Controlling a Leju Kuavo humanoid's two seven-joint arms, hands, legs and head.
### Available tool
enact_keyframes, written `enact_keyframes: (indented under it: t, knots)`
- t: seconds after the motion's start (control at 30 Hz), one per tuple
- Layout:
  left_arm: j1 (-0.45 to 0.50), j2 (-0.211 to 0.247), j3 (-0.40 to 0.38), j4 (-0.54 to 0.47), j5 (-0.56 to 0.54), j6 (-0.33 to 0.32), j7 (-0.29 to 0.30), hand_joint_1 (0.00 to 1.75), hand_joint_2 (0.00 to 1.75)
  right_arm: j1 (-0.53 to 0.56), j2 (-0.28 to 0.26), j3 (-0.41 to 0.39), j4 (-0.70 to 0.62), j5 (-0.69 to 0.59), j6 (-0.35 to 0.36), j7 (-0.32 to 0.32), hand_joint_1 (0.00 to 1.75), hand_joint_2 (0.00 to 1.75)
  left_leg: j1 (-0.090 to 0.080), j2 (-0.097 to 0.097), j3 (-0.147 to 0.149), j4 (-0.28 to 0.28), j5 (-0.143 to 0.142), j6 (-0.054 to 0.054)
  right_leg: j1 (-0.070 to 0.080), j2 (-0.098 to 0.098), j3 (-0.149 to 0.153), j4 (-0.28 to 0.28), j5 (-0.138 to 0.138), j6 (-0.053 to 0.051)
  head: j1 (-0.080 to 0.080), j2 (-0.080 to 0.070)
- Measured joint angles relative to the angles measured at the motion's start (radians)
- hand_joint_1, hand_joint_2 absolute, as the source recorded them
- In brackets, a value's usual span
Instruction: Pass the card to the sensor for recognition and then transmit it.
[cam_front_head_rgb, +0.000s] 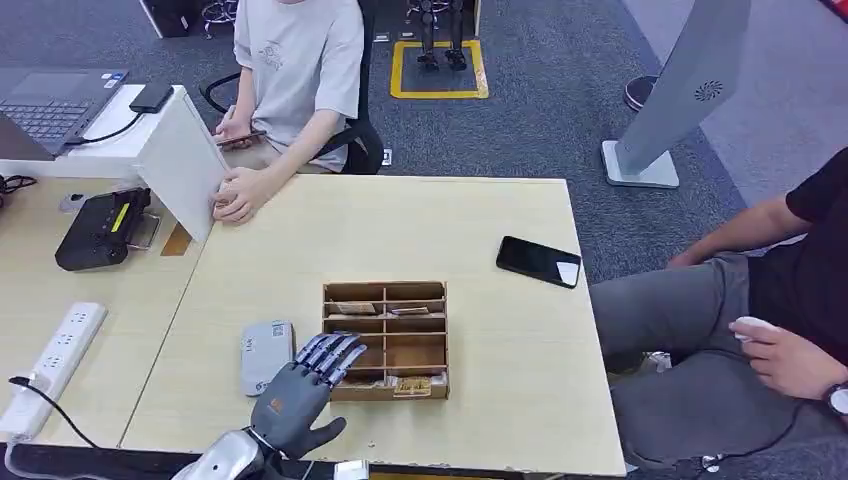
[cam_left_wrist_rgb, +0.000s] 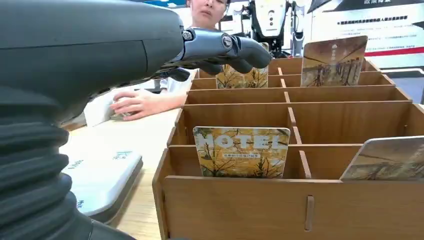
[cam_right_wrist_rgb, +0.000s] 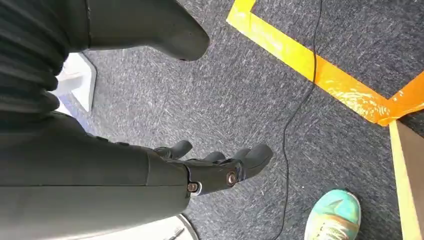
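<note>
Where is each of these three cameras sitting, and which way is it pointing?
Head view: high on the robot, looking forward and down at the table; its left hand reaches over the wooden card box.
Left wrist view: behind the left hand, low over the table, looking across the card box and a HOTEL card.
Right wrist view: on the hanging right arm, looking down at carpet; the right hand is empty.
Shared: head and left wrist views both show the box and the white sensor.
</note>
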Motion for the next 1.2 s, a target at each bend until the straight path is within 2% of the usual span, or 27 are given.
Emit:
enact_keyframes:
  t: [1.2]
  knots:
    - [0.006,0.002,-0.032,0.000,-0.008,-0.002,-0.019,0.00,1.75,0.002,0.000,0.002,0.002,-0.013,-0.004,0.002,0.00,1.75,0.000,0.000,0.000,0.000,0.000,0.000,0.000,0.000,0.000,0.000,0.000,0.000,0.000,0.000]
